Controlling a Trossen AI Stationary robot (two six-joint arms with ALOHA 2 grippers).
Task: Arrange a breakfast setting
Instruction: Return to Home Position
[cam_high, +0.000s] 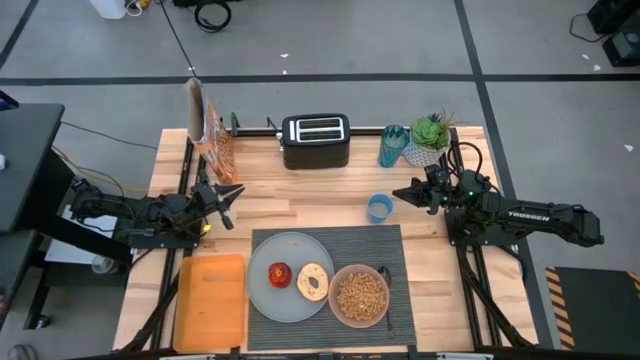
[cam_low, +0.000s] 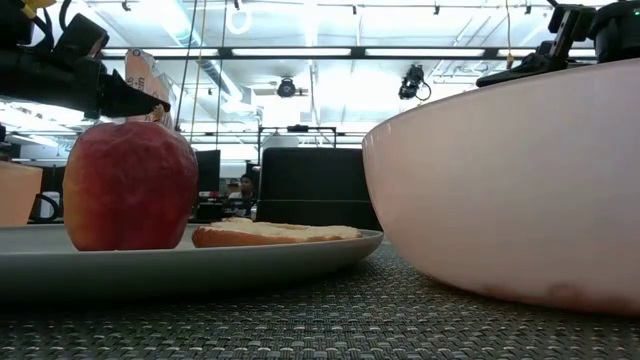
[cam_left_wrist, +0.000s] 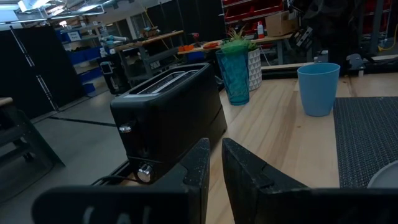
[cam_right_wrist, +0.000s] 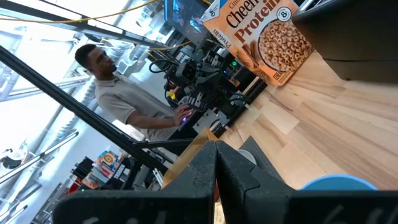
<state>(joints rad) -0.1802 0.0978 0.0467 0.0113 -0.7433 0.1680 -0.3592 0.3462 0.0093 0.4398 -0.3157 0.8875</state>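
Narrow gap at left gripper (cam_high: 232, 198), nothing held. No gap at right gripper (cam_high: 402, 193), nothing held. Between both, well apart, nearer table (cam_high: 320, 195) front: dark ribbed rectangular mat (cam_high: 390, 240) bearing large pale blue-grey round plate (cam_high: 262, 300), smaller pink bowl (cam_high: 333, 297). Probably stiff, heavy, slick, breakable; take by rim, lift level.
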